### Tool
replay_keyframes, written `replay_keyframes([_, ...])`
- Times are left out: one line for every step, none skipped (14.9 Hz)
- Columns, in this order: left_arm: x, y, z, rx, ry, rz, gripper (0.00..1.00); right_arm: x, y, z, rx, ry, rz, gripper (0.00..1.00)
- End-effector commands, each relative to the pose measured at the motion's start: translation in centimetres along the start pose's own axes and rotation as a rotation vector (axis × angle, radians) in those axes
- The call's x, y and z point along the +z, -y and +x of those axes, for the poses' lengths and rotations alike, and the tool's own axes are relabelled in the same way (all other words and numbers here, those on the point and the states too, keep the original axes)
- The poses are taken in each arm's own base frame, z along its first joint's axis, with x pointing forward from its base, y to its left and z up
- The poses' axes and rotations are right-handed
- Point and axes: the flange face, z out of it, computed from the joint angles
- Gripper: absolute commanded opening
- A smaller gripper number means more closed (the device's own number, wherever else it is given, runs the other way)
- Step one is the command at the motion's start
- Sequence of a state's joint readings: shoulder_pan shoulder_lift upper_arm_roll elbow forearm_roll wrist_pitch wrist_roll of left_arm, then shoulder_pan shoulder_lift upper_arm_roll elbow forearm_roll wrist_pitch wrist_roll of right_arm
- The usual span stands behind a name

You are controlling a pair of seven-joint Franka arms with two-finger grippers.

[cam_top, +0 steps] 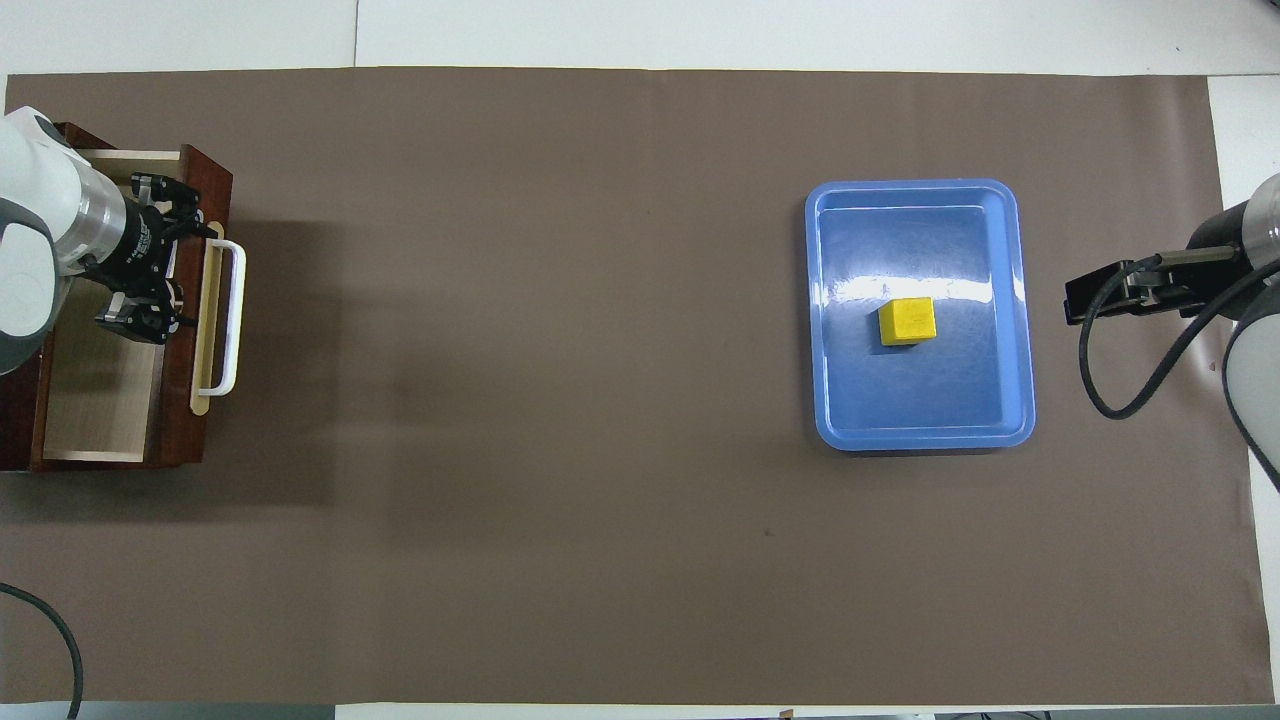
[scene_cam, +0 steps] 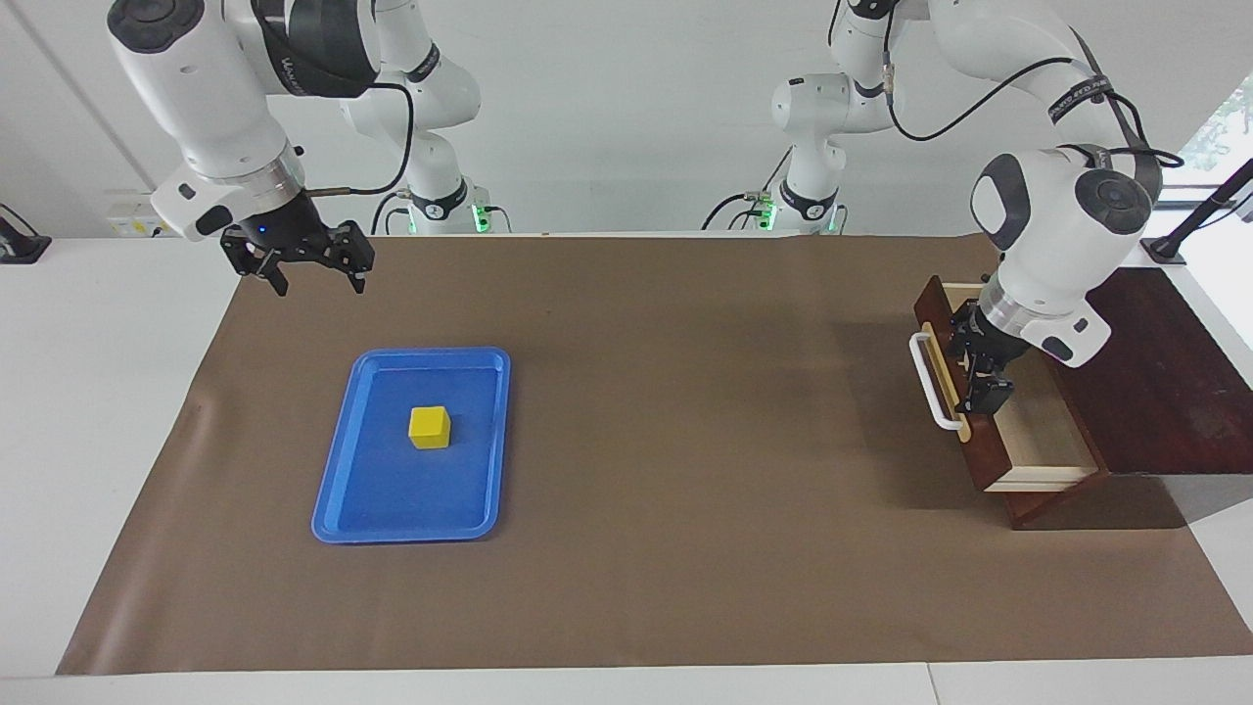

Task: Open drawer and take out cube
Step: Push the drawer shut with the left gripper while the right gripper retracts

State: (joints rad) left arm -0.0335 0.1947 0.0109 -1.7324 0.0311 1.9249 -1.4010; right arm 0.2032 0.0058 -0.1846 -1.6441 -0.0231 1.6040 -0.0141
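Observation:
The yellow cube (scene_cam: 429,427) (cam_top: 907,320) sits in a blue tray (scene_cam: 362,499) (cam_top: 920,400) at the right arm's end of the table. At the left arm's end, the drawer (scene_cam: 1040,436) (cam_top: 95,400) stands partly out of its dark cabinet (scene_cam: 1155,372), and the pale inside that shows is bare. My left gripper (scene_cam: 979,368) (cam_top: 165,260) is open at the top edge of the drawer front, just inside the white handle (scene_cam: 933,382) (cam_top: 232,320). My right gripper (scene_cam: 315,284) (cam_top: 1085,300) hangs open and holds nothing, over the mat beside the tray.
A brown mat (scene_cam: 685,441) covers most of the white table. The cabinet stands at the mat's edge at the left arm's end. The bases of my two white arms stand at the back wall.

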Motion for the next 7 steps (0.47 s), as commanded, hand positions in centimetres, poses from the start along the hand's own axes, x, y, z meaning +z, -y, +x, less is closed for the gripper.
replay_keyframes([-0.3, 0.5, 2.9, -0.016, -0.029, -0.029, 1.00, -0.4, -0.3, -0.6, -0.013, 0.011, -0.012, 1.00])
replay_keyframes([-0.4, 0.5, 3.7, -0.027, -0.031, -0.039, 1.00, -0.3, -0.4, -0.7, -0.009, 0.016, -0.008, 1.00])
replay_keyframes([-0.4, 0.6, 4.5, -0.039, -0.033, -0.048, 1.00, -0.3, -0.3, -0.7, -0.007, 0.016, -0.008, 1.00])
replay_keyframes([-0.4, 0.7, 5.2, -0.049, -0.035, -0.055, 1.00, -0.3, -0.2, -0.7, -0.004, 0.016, -0.003, 1.00])
replay_keyframes([-0.4, 0.8, 5.8, -0.057, -0.036, -0.057, 1.00, -0.3, -0.2, -0.7, -0.004, 0.016, -0.003, 1.00])
replay_keyframes([-0.4, 1.1, 6.6, -0.062, -0.037, -0.059, 1.00, -0.3, -0.2, -0.7, -0.004, 0.017, -0.002, 1.00])
replay_keyframes([-0.3, 1.3, 7.4, -0.056, -0.038, -0.060, 1.00, -0.4, -0.2, -0.7, -0.004, 0.016, -0.002, 1.00])
